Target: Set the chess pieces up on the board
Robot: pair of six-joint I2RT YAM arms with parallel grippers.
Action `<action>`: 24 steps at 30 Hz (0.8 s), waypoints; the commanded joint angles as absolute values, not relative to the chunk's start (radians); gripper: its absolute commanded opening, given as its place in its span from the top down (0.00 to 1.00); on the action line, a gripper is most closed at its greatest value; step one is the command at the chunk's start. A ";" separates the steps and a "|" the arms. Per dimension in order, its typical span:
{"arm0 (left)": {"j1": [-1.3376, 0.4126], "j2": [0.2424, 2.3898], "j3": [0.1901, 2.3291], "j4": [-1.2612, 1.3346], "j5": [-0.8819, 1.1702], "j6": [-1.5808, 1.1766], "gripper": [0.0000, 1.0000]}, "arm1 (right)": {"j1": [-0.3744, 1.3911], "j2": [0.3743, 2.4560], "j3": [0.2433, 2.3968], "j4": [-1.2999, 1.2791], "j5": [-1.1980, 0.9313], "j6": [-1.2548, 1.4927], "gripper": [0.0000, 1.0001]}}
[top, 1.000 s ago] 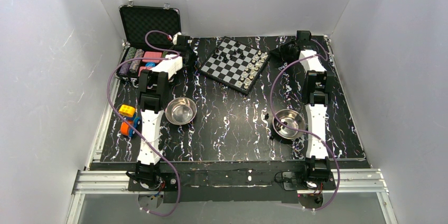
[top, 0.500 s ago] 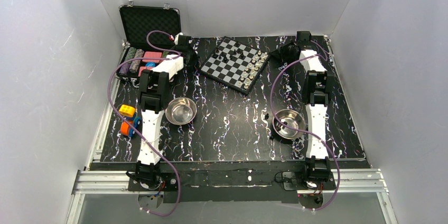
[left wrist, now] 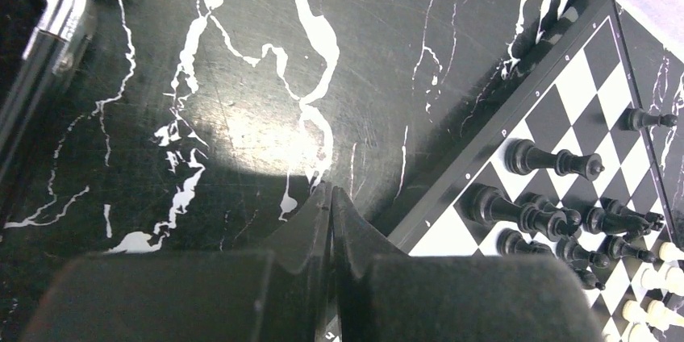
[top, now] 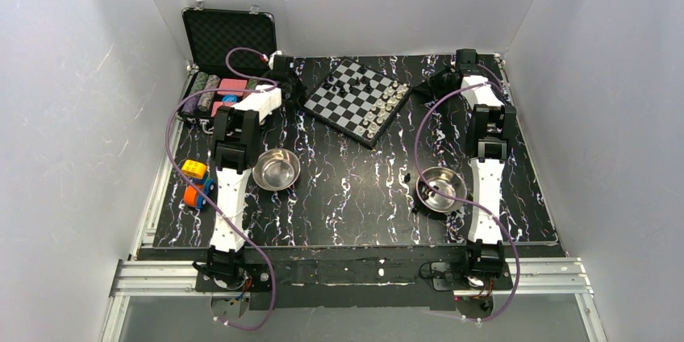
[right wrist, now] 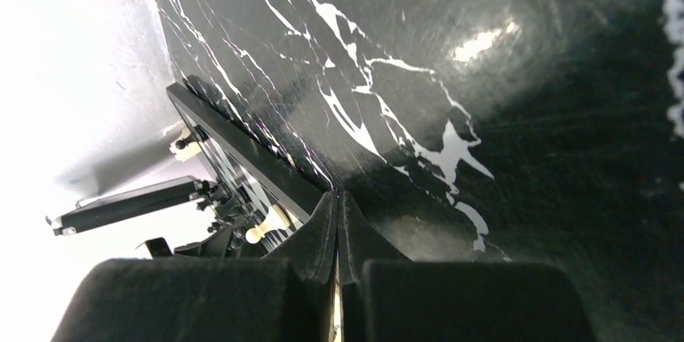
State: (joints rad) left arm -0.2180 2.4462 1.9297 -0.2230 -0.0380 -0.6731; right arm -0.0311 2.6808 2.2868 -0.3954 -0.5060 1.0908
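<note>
On the black table with white veins, nearest to the arm bases, stand two metal bowls. The left bowl is just beside the left arm, and the right bowl is just beside the right arm. An orange and yellow toy lies at the left edge of the table. A few small dark bits lie on the table to the left of the right bowl; they are too small to name.

Farther back is the board. It lies flat near the far wall, turned so that one corner points toward the arms. The black pieces stand upright on its far left part, and the pale pieces stand in rows along its right side.

The left gripper is low over the bare table, just beside the left edge of the board. Its fingers are pressed together and nothing is between them. The right gripper is at the opposite side of the board, close to its black rim. It is also clenched and it holds nothing.

At the far left corner an open black case leans its foam lid against the wall. Rows of poker chips lie in its lower half.
</note>
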 commanded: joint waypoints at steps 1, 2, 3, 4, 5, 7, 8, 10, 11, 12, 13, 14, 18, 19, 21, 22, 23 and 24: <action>-0.239 2.416 1.867 -0.295 0.000 -0.659 1.00 | -0.023 2.608 2.263 -0.448 -0.538 1.016 0.99; -0.239 2.412 1.859 -0.295 0.000 -0.661 1.00 | -0.022 2.606 2.264 -0.453 -0.544 1.008 0.99; -0.241 2.409 1.851 -0.296 0.024 -0.661 1.00 | -0.021 2.604 2.264 -0.456 -0.547 0.999 0.99; -0.242 2.404 1.841 -0.297 0.032 -0.662 1.00 | -0.019 2.603 2.264 -0.461 -0.551 0.990 0.99; -0.243 2.400 1.833 -0.297 0.036 -0.664 1.00 | -0.019 2.602 2.264 -0.467 -0.556 0.981 0.99; -0.245 2.388 1.812 -0.296 0.042 -0.668 1.00 | -0.014 2.601 2.259 -0.475 -0.567 0.967 0.99; -0.246 2.382 1.800 -0.294 0.046 -0.670 1.00 | -0.012 2.599 2.254 -0.476 -0.573 0.961 0.99; -0.246 2.369 1.778 -0.291 0.049 -0.673 1.00 | -0.006 2.597 2.243 -0.476 -0.586 0.949 0.99; -0.248 2.362 1.765 -0.290 0.050 -0.672 1.00 | -0.003 2.596 2.239 -0.476 -0.591 0.940 0.99; -0.248 2.359 1.757 -0.290 0.052 -0.672 1.00 | -0.001 2.597 2.237 -0.474 -0.598 0.936 0.99; -0.247 2.352 1.749 -0.288 0.053 -0.671 1.00 | 0.000 2.598 2.237 -0.472 -0.605 0.930 0.99; -0.248 2.345 1.734 -0.286 0.055 -0.668 1.00 | 0.000 2.599 2.239 -0.474 -0.613 0.922 0.99; -0.247 2.328 1.705 -0.282 0.064 -0.663 1.00 | 0.037 2.596 2.250 -0.504 -0.621 0.872 0.99; -0.247 2.325 1.700 -0.282 0.066 -0.659 1.00 | 0.040 2.592 2.247 -0.517 -0.621 0.857 0.99; -0.248 2.320 1.692 -0.282 0.072 -0.656 1.00 | 0.047 2.575 2.228 -0.535 -0.621 0.824 0.99; -0.247 2.318 1.690 -0.283 0.075 -0.651 1.00 | 0.049 2.563 2.209 -0.542 -0.618 0.808 0.99; -0.247 2.317 1.687 -0.282 0.078 -0.647 1.00 | 0.052 2.550 2.187 -0.549 -0.612 0.789 0.99; -0.248 2.315 1.684 -0.282 0.081 -0.642 1.00 | 0.055 2.534 2.164 -0.555 -0.604 0.770 0.99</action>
